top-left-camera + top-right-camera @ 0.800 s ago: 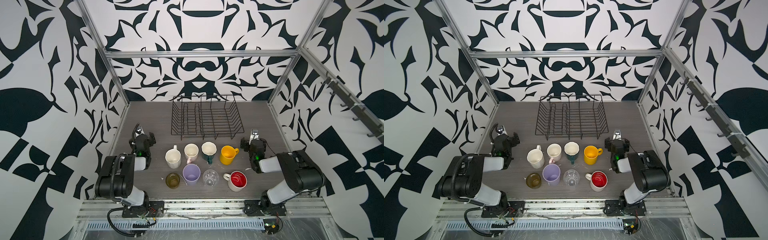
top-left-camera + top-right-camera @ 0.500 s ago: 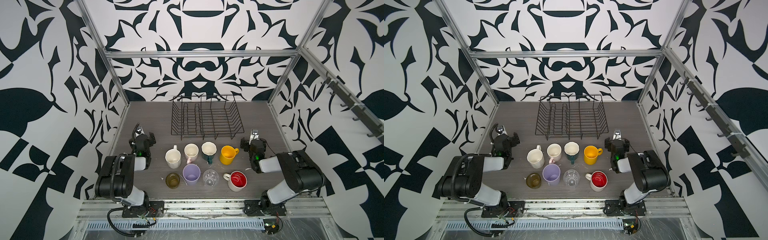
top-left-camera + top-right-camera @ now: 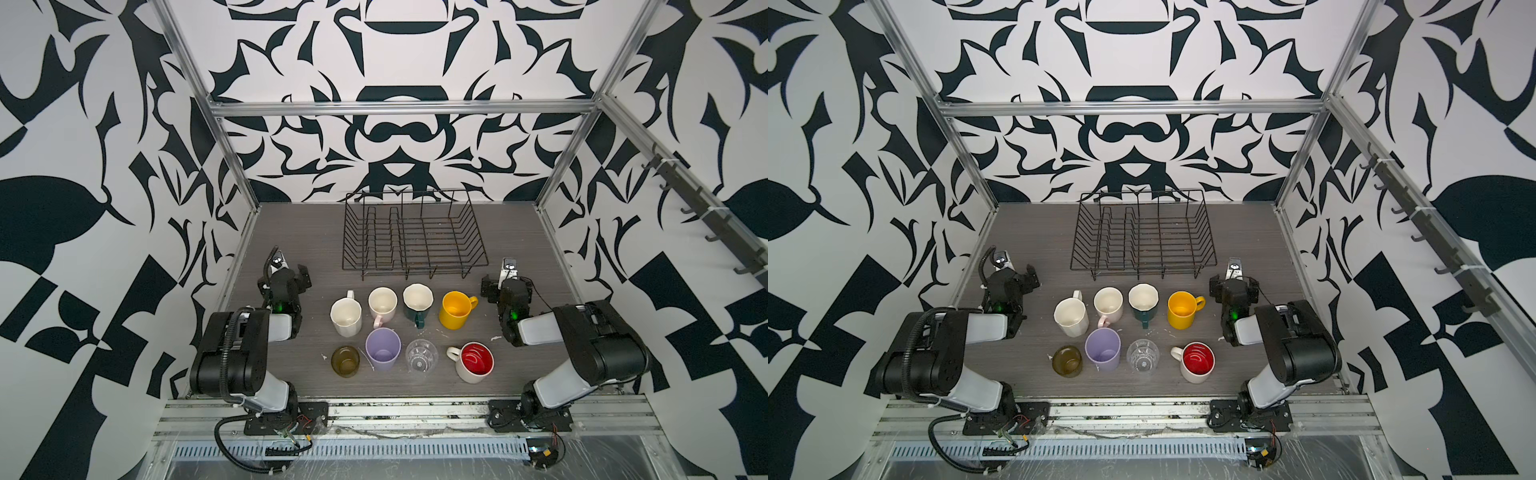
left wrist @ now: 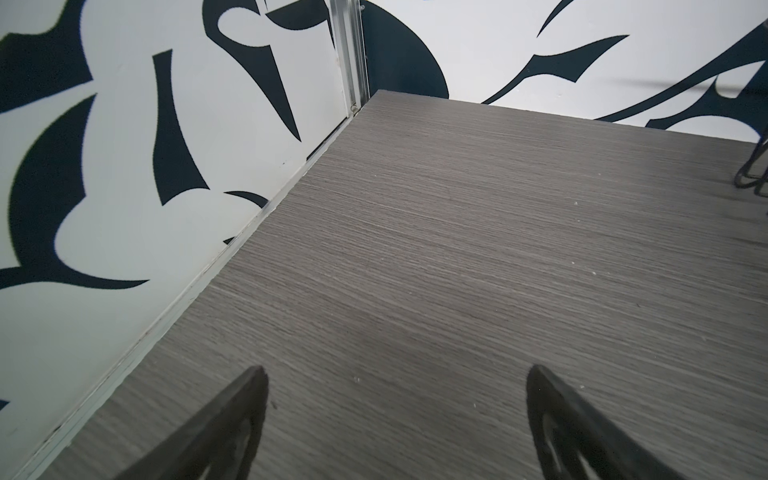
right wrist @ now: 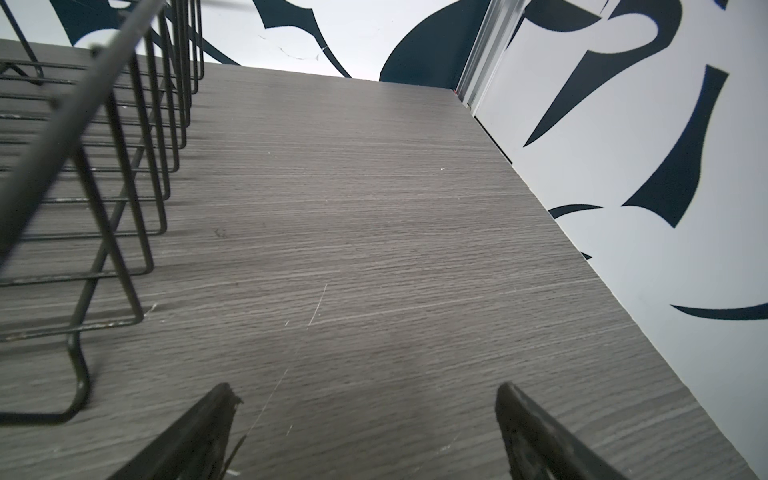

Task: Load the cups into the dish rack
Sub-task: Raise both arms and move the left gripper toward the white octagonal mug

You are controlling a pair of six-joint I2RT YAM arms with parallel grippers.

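Dish rack (image 3: 415,232) near the worktop's (image 3: 291,232) back edge, with two rows of cups (image 3: 382,305) before it. Left jaws and right jaws gape open at the side edges, with clear worktop ahead.

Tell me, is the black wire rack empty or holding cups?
Empty. In both top views the dish rack shows only bare wires, and all eight cups stand on the table in front of it.

I see my left arm (image 3: 249,357) and right arm (image 3: 602,353) with black joint housings and pale grey link shells. A green light (image 3: 279,307) glows at each wrist. A ribbed black cable (image 3: 225,357) runs along the left one. My fingers (image 4: 224,424) are black and tapered.
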